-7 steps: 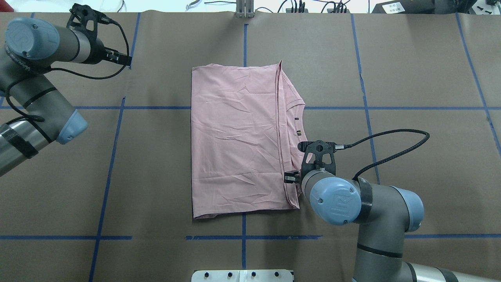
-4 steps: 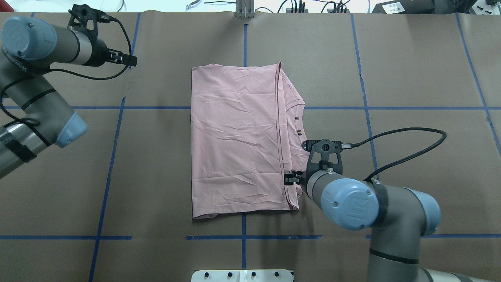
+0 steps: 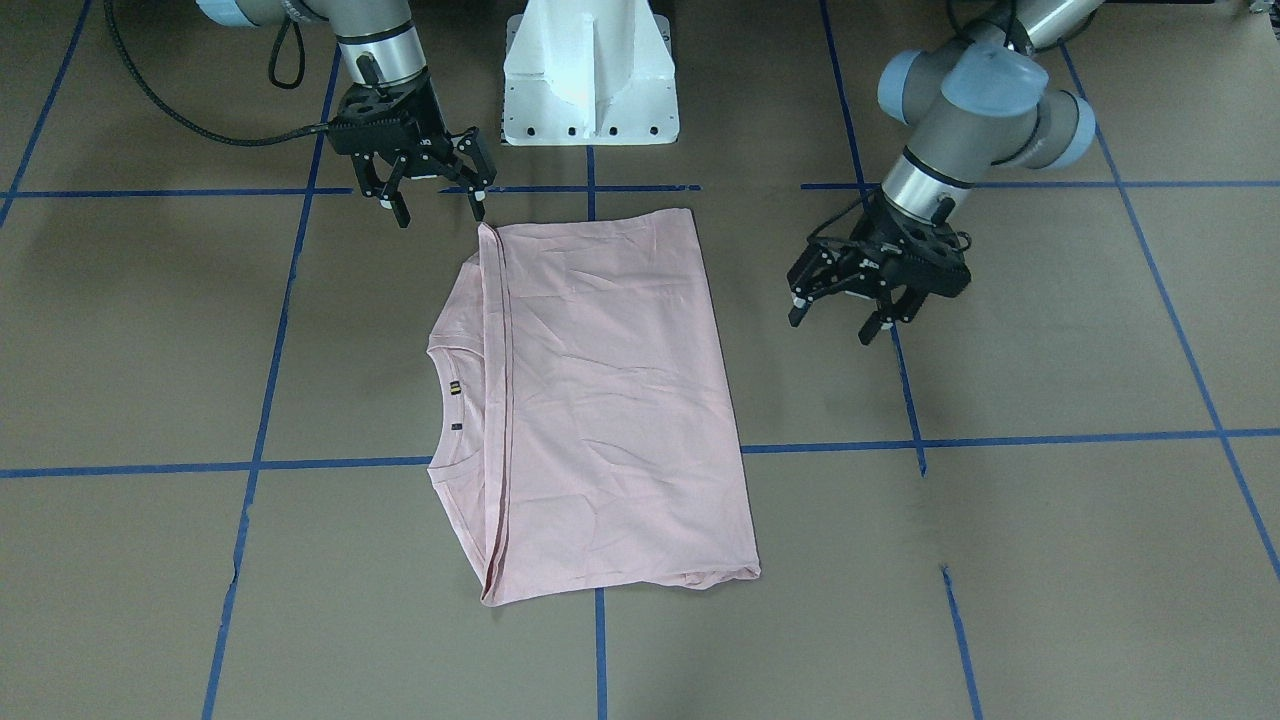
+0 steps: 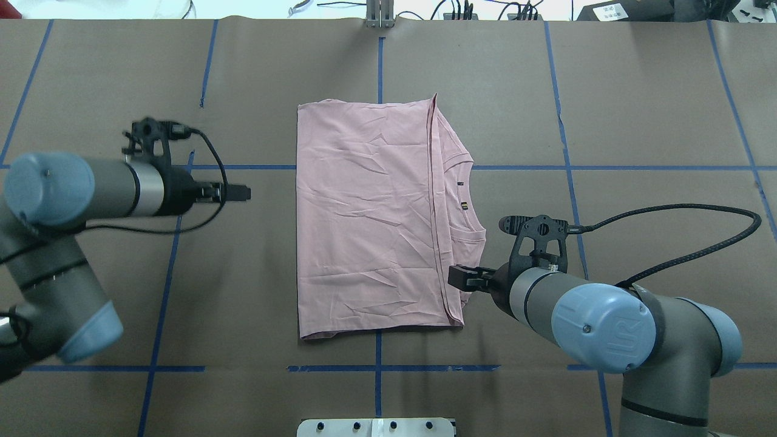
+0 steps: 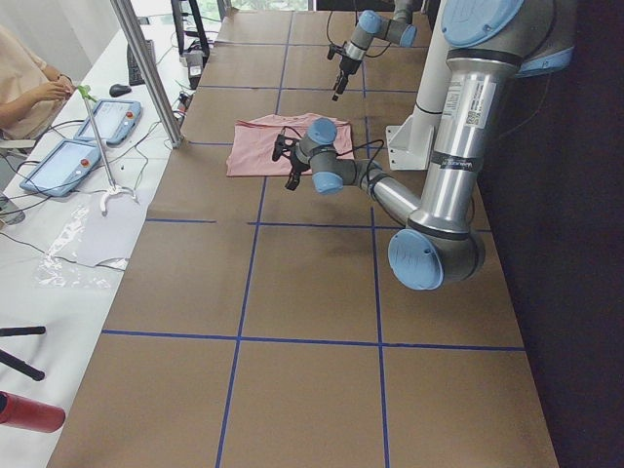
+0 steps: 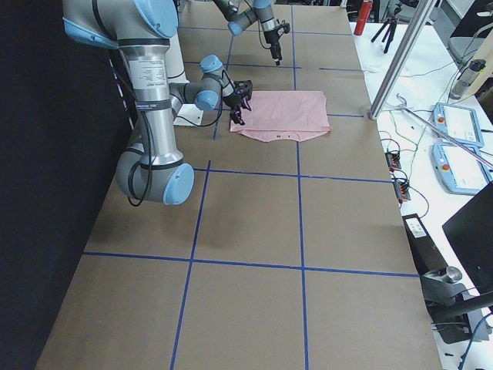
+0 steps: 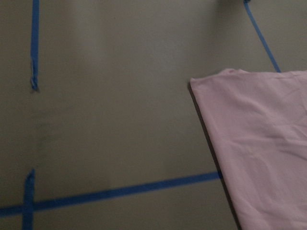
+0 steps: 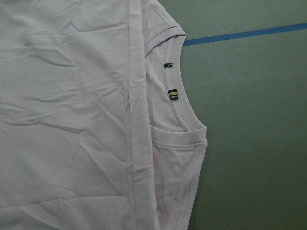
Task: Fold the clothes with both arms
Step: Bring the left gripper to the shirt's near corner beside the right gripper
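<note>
The pink T-shirt (image 4: pixel 370 212) lies folded flat at the table's middle, plain side up, with its collar and small labels (image 8: pixel 171 93) on the right. It also shows in the front view (image 3: pixel 600 400) and the left wrist view (image 7: pixel 264 143). My left gripper (image 4: pixel 243 193) is open and empty, a short way off the shirt's left edge; the front view (image 3: pixel 832 328) shows its jaws spread. My right gripper (image 4: pixel 459 278) is open and empty, over the shirt's right edge near the near corner, its jaws spread in the front view (image 3: pixel 440 212).
The white fixed pedestal (image 3: pixel 590 70) stands at the robot's side of the table. Blue tape lines cross the brown table cover (image 4: pixel 637 121). In the exterior left view a metal post (image 5: pixel 146 68), tablets (image 5: pixel 58 166) and an operator (image 5: pixel 24 88) are on the left.
My left arm has swung from the far left corner towards the robot, its gripper now beside the shirt's left edge. My right arm has risen a little, its gripper now open.
</note>
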Robot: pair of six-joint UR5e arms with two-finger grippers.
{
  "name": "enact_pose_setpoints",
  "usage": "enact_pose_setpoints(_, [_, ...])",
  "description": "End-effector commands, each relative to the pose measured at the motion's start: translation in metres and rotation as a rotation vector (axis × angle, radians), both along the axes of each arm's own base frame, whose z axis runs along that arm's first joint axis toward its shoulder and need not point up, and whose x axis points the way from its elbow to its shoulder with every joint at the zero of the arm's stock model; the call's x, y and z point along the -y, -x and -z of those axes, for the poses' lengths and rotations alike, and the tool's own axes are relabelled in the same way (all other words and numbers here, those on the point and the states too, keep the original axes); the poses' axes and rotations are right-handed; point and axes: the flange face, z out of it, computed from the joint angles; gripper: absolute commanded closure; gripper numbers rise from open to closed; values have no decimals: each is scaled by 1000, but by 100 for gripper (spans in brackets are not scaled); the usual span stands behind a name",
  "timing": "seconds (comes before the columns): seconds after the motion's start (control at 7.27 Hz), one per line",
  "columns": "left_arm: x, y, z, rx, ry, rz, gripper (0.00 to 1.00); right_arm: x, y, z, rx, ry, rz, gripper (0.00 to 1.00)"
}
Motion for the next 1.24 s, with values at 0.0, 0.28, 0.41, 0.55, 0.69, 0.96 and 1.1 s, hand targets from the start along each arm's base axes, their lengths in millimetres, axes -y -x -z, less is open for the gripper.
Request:
enact_pose_setpoints(0.0, [-89, -55, 24, 26, 166, 9, 0, -1, 0, -2, 6, 0, -4, 0])
enact_pose_setpoints(0.28, [-129, -111, 76, 65, 294, 19, 16, 0, 0, -3, 3, 0, -6, 0])
enact_pose_setpoints(0.41, [-151, -133, 95, 81, 336, -1, 26, 0, 1, -3, 3, 1, -4, 0])
enact_pose_setpoints(0.55, [-158, -138, 95, 83, 348, -7, 33, 0, 1, -3, 3, 1, -4, 0])
enact_pose_setpoints(0.69, [-158, -140, 92, 90, 349, -8, 36, 0, 1, -3, 3, 1, -4, 0])
enact_pose_setpoints(0.96, [-157, -146, 82, 113, 348, -6, 36, 0, 2, -4, 2, 1, -4, 0])
enact_pose_setpoints(1.1, [-156, -150, 75, 125, 350, -6, 36, -1, 2, -5, 0, 2, -3, 0])
